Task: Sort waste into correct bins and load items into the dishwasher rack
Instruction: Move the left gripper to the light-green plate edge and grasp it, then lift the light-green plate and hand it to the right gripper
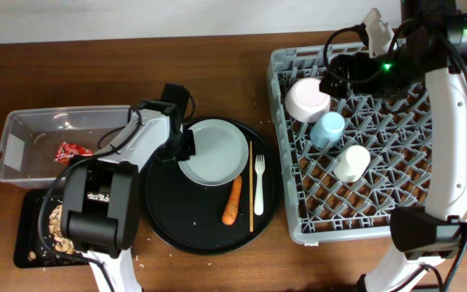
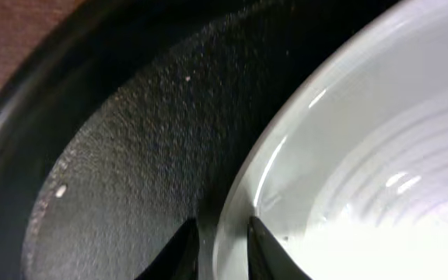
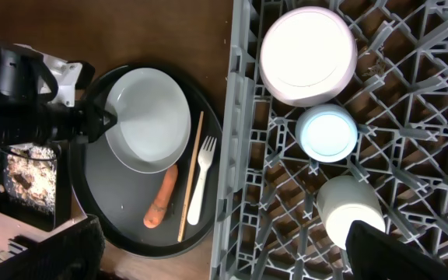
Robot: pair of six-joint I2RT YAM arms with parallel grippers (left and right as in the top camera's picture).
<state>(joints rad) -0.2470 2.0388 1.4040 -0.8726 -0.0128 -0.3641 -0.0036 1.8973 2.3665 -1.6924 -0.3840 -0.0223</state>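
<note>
1 plate [image 2: 364, 155] rim — between left gripper [image 2: 222, 250] fingers [image 2: 181, 250].

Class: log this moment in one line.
left gripper: astride pale grey-green plate rim, grip unclear | right gripper: open over dishwasher rack | in rack: white bowl, blue cup, white cup

This is a robotics lab bench staged as a kitchen clean-up station. Two robot arms, the left arm [image 1: 104, 211] at 8 o'clock and the right arm [image 1: 452, 122] at 3 o'clock, stand at a brown wooden table [image 1: 217, 73] before a plain white wall [image 1: 136, 16] at 12 o'clock. A grey dishwasher rack [image 1: 379, 215] sits on the tabletop at 3 o'clock with a white bowl [image 1: 308, 100], a light blue cup [image 1: 328, 128] and a white cup [image 1: 352, 162] in it. At 9 o'clock a clear plastic tub [image 1: 39, 122] holds a red wrapper [image 1: 71, 151], and at 8 o'clock a shallow black tray [image 1: 24, 227] holds food scraps [image 1: 55, 223]. A round black tray [image 1: 177, 219] at 6 o'clock carries a pale grey-green plate [image 1: 217, 150], a white plastic fork [image 1: 259, 182], wooden chopsticks [image 1: 250, 186] and a carrot [image 1: 233, 200].
</note>
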